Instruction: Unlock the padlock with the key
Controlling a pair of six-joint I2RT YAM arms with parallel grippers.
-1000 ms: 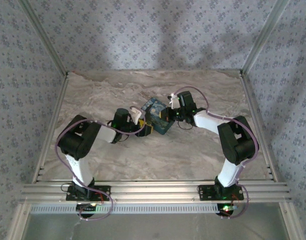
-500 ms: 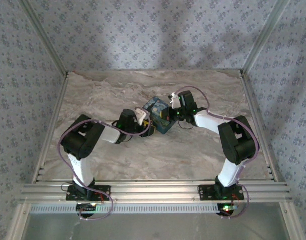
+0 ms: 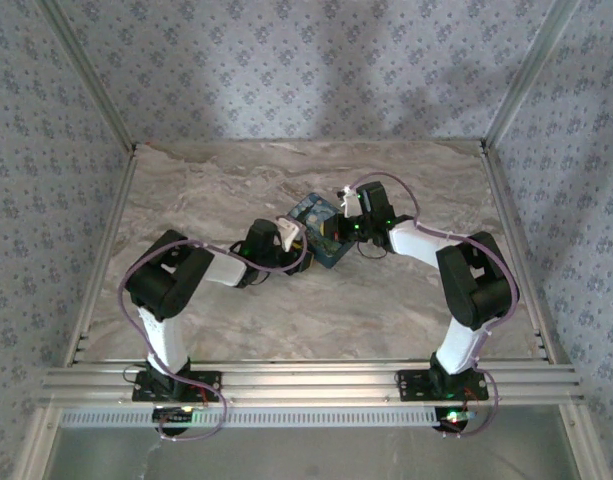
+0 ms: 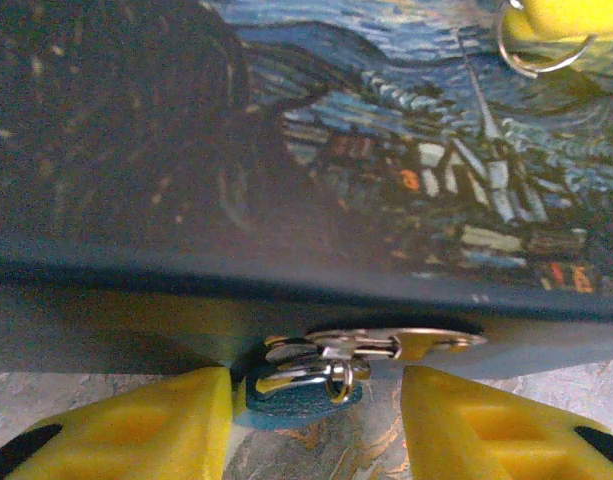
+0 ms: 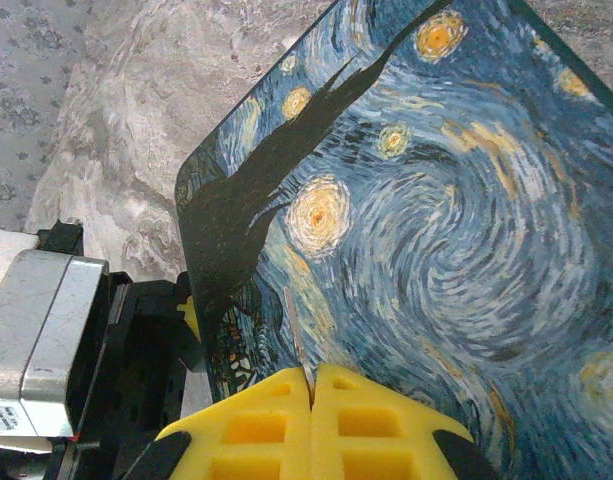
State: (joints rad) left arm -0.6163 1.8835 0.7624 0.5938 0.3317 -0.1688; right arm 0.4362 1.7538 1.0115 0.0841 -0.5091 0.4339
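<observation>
- Marble-look table, patterned wallpaper on the walls, and both arms meet mid-table over a box.
- The box lies at an angle between the two wrists, with its night-sky face towards the right wrist camera and its teal edge towards the left one.
- Your right gripper has its jaws squeezed right together. A thin grey sliver pokes out between them, which is probably the metal ring seen edge-on, though that's hard to confirm. It looks to be holding the key by that ring.
- The small teal padlock is at the box's edge, hanging from the metal clasp. From here I can't tell how deep the key is seated in it, if at all.
- Your left gripper is spread wider than the padlock. One yellow finger touches the padlock and the other stands just clear, so nothing is clamped.
- My read is that you're about to grip the padlock, with the key held in the right gripper.
- Next, close squarely on the teal padlock and hold it firm while the right side handles the key. A loose pinch could slip off that tiny padlock.
</observation>
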